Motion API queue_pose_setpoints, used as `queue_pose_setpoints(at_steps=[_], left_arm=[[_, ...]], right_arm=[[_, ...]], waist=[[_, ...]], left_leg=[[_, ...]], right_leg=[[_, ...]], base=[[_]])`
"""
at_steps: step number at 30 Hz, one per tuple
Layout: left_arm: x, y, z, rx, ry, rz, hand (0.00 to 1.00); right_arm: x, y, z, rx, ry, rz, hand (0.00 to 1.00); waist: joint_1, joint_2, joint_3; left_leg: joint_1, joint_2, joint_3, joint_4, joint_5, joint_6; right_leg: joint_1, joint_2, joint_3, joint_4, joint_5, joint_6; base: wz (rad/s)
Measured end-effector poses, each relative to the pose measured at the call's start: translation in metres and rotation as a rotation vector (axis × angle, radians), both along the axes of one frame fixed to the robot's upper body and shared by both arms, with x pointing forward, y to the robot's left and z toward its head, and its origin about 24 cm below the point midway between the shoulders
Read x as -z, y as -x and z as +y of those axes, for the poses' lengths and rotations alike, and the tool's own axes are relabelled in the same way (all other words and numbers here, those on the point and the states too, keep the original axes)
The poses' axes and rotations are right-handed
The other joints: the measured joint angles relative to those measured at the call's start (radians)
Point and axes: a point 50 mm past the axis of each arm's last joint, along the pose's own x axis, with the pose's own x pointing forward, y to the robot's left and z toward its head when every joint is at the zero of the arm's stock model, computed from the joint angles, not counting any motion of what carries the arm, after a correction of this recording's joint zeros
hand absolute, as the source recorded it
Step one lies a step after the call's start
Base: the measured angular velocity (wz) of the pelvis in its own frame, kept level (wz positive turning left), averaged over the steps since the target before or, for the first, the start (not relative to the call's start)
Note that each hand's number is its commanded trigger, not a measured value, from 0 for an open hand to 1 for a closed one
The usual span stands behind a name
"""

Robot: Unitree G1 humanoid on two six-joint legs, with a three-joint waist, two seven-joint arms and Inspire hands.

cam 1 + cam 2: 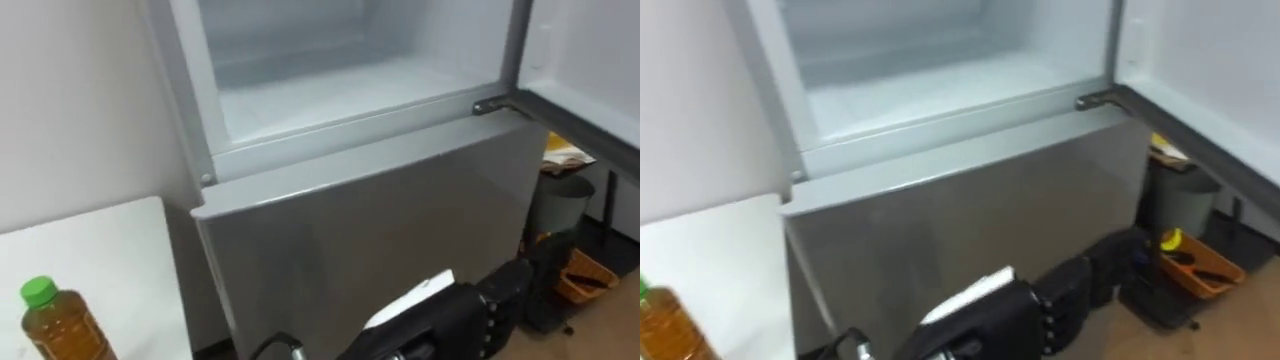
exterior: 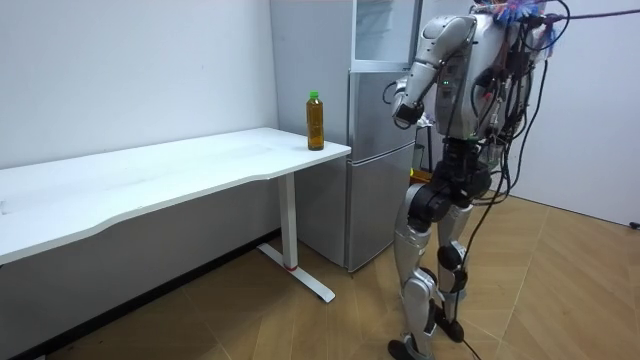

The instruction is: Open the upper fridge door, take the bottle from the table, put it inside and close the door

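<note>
The bottle [image 1: 55, 322] of amber drink with a green cap stands upright on the white table [image 1: 110, 250] at the lower left, also seen near the table's end by the fridge as bottle [image 2: 315, 120]. The upper fridge compartment [image 1: 340, 90] stands open and bare inside, directly ahead. My right hand hangs low in front of the shut lower fridge door [image 1: 380, 220], well right of the bottle, fingers relaxed and holding nothing. In the room view I stand upright facing the fridge [image 2: 375, 150], left hand [image 2: 401, 108] raised at chest height.
The open upper door [image 1: 585, 70] swings out on the right. Below it on the floor stand a dark bin [image 1: 560, 200] and an orange tray [image 1: 585, 275] of tools. The wall [image 1: 70, 100] runs behind the table on the left.
</note>
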Motion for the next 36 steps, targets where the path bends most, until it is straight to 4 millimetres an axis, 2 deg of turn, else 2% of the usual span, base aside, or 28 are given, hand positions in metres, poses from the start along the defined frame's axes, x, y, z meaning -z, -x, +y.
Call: queue_pose_setpoints(at_steps=[1, 3, 6, 8, 10, 14, 15, 16, 22, 26, 28, 29, 31, 32, 36], left_arm=[[0.0, -0.002, 0.003, -0.018, 0.003, -0.001, 0.0], [-0.002, -0.006, 0.009, -0.055, 0.011, -0.005, 0.0], [-0.01, -0.011, 0.022, -0.142, 0.04, -0.024, 0.0], [-0.02, -0.014, 0.033, -0.224, 0.064, -0.06, 0.0], [-0.026, -0.017, 0.042, -0.291, 0.07, -0.101, 0.0], [-0.034, -0.025, 0.065, -0.466, 0.055, -0.159, 0.0], [-0.037, -0.024, 0.073, -0.508, 0.064, -0.178, 0.0], [-0.039, -0.024, 0.076, -0.534, 0.067, -0.195, 0.0], [-0.051, -0.01, 0.112, -0.779, 0.094, -0.333, 0.0], [-0.06, 0.001, 0.136, -0.932, 0.143, -0.398, 0.0], [-0.061, 0.005, 0.148, -1.027, 0.146, -0.424, 0.0], [-0.063, 0.008, 0.157, -1.093, 0.152, -0.447, 0.0], [-0.065, 0.014, 0.173, -1.207, 0.164, -0.48, 0.0], [-0.062, 0.018, 0.185, -1.29, 0.159, -0.486, 0.0], [-0.041, 0.026, 0.214, -1.488, 0.107, -0.406, 0.0]], right_arm=[[0.0, -0.002, 0.0, -0.002, 0.0, -0.004, 0.0], [-0.001, -0.005, -0.001, -0.007, 0.008, -0.007, 0.0], [0.001, 0.001, -0.004, 0.0, 0.024, 0.021, 0.0], [0.003, 0.01, -0.004, 0.006, 0.03, 0.054, 0.0], [0.004, 0.013, -0.004, -0.003, 0.031, 0.064, 0.0], [0.005, 0.018, -0.004, -0.028, 0.059, 0.075, 0.0], [0.005, 0.02, -0.004, -0.028, 0.065, 0.078, 0.0], [0.005, 0.021, -0.004, -0.026, 0.066, 0.08, 0.0], [0.007, 0.032, -0.005, -0.017, 0.078, 0.1, 0.0], [0.007, 0.039, -0.006, 0.009, 0.077, 0.102, 0.0], [0.008, 0.045, -0.007, 0.034, 0.076, 0.105, 0.0], [0.008, 0.048, -0.009, 0.055, 0.07, 0.105, 0.0], [0.007, 0.053, -0.01, 0.081, 0.058, 0.1, 0.0], [0.007, 0.057, -0.011, 0.096, 0.054, 0.102, 0.0], [0.007, 0.066, -0.016, 0.131, 0.058, 0.109, 0.0]], waist=[[0.013, 0.001, -0.0038], [0.029, 0.001, -0.0053], [0.051, 0.005, -0.0081], [0.063, 0.014, -0.0102], [0.08, 0.022, -0.0109], [0.114, 0.046, -0.0058], [0.117, 0.046, -0.0025], [0.124, 0.05, -0.0041], [0.169, 0.043, -0.0032], [0.204, 0.031, -0.003], [0.209, 0.025, -0.0096], [0.224, 0.022, -0.0132], [0.23, 0.018, -0.0134], [0.237, 0.013, -0.011], [0.249, 0.008, -0.0157]], left_leg=[[0.002, 0.0, -0.008, 0.001, 0.0, -0.001], [0.0, 0.0, -0.019, 0.002, 0.001, -0.001], [0.001, 0.001, -0.029, 0.002, 0.001, -0.002], [0.003, 0.0, -0.042, 0.001, 0.001, -0.003], [0.006, 0.001, -0.043, 0.001, 0.002, -0.003], [0.018, 0.002, -0.048, -0.003, 0.002, -0.004], [0.017, 0.001, -0.05, -0.004, 0.002, -0.004], [0.018, 0.0, -0.051, -0.004, 0.002, -0.004], [0.026, -0.008, -0.058, -0.004, 0.003, -0.005], [0.035, -0.013, -0.083, -0.008, 0.003, -0.005], [0.039, -0.017, -0.096, -0.008, 0.003, -0.005], [0.04, -0.018, -0.1, -0.007, 0.003, -0.005], [0.046, -0.019, -0.104, -0.007, 0.003, -0.005], [0.056, -0.02, -0.104, -0.009, 0.003, -0.005], [0.071, -0.023, -0.111, -0.015, 0.002, -0.005]], right_leg=[[0.006, 0.0, -0.006, -0.001, -0.002, -0.001], [0.02, -0.001, -0.02, -0.006, -0.003, -0.001], [0.035, 0.002, -0.031, -0.021, -0.002, -0.001], [0.048, 0.001, -0.046, -0.028, -0.003, 0.0], [0.05, 0.003, -0.043, -0.031, -0.003, -0.001], [0.066, 0.006, -0.046, -0.034, -0.003, -0.001], [0.065, 0.005, -0.047, -0.035, -0.005, -0.002], [0.066, 0.005, -0.048, -0.034, -0.005, -0.002], [0.067, -0.006, -0.051, -0.01, -0.027, 0.001], [0.087, -0.009, -0.07, -0.017, -0.029, 0.004], [0.097, -0.012, -0.081, -0.019, -0.032, 0.008], [0.102, -0.013, -0.084, -0.019, -0.035, 0.008], [0.109, -0.016, -0.097, -0.019, -0.038, 0.009], [0.116, -0.016, -0.098, -0.018, -0.041, 0.009], [0.136, -0.017, -0.1, -0.017, -0.052, 0.011]], base=[[0.23], [0.17], [0.14], [0.16], [-0.01], [0.02], [0.08], [0.0], [0.06], [0.12], [0.25], [0.18], [0.1], [0.05], [0.07]])
